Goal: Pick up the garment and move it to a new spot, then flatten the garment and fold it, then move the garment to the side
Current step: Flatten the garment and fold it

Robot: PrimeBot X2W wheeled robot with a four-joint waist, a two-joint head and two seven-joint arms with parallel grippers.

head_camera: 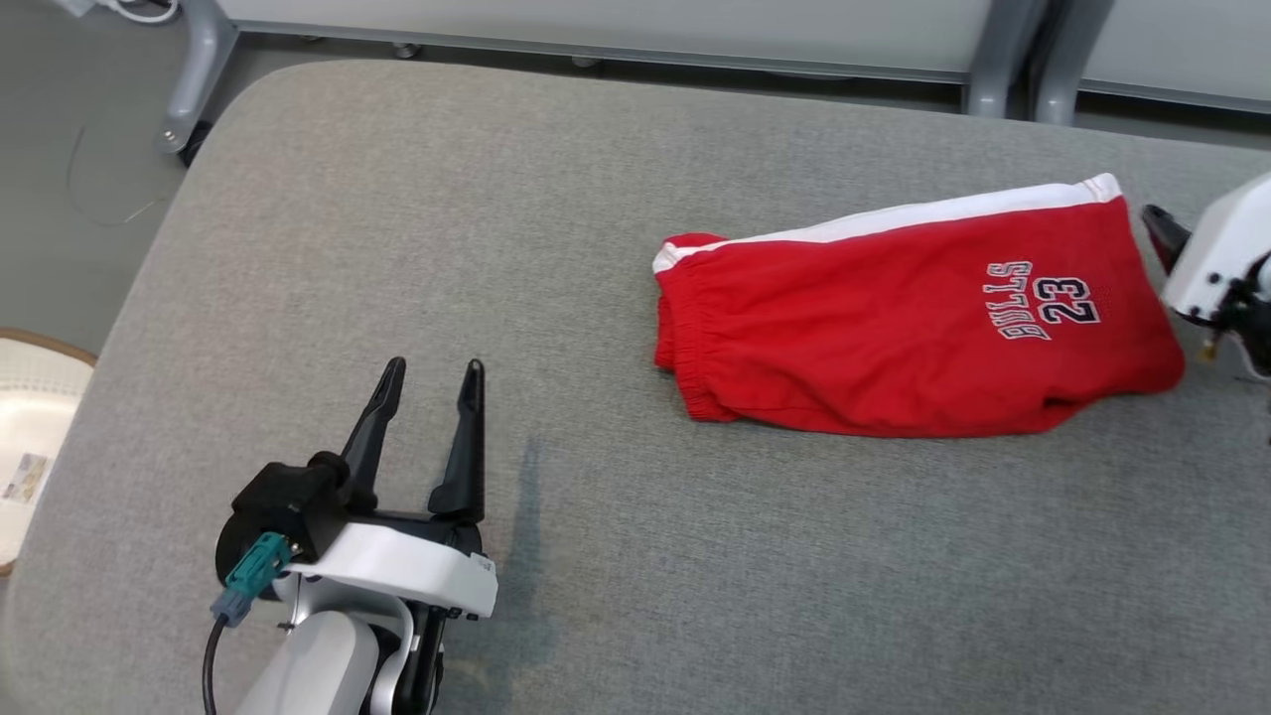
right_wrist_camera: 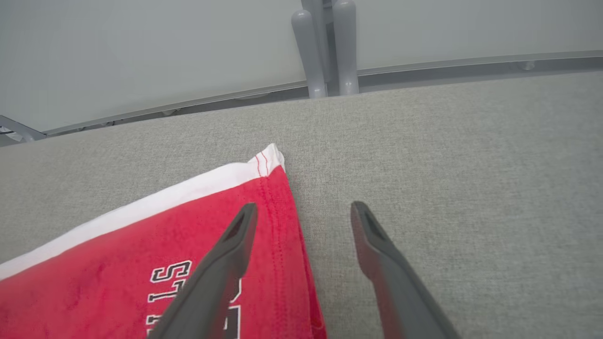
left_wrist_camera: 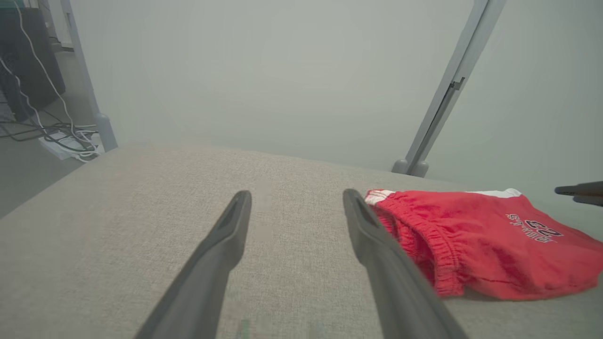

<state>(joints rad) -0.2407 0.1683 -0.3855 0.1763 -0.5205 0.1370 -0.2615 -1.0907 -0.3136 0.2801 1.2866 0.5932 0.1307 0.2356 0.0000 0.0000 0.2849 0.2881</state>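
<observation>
Red shorts point(head_camera: 914, 313) with a white side stripe and "BULLS 23" print lie folded on the grey padded table, right of centre, waistband toward the left. My left gripper point(head_camera: 430, 382) stands open over bare table at the lower left, well apart from the shorts point(left_wrist_camera: 476, 240). My right gripper point(right_wrist_camera: 304, 214) is open at the hem end of the shorts point(right_wrist_camera: 198, 245), one finger above the red cloth and the other above bare table. In the head view its dark fingertip point(head_camera: 1162, 230) and white housing sit at the right edge, beside the hem.
The grey padded table point(head_camera: 596, 199) spreads wide to the left and front of the shorts. Grey metal legs point(head_camera: 199, 70) and a pale wall panel stand behind its far edge. A round pale object point(head_camera: 30, 427) lies beyond the table's left edge. Cables point(left_wrist_camera: 61, 136) lie on the floor.
</observation>
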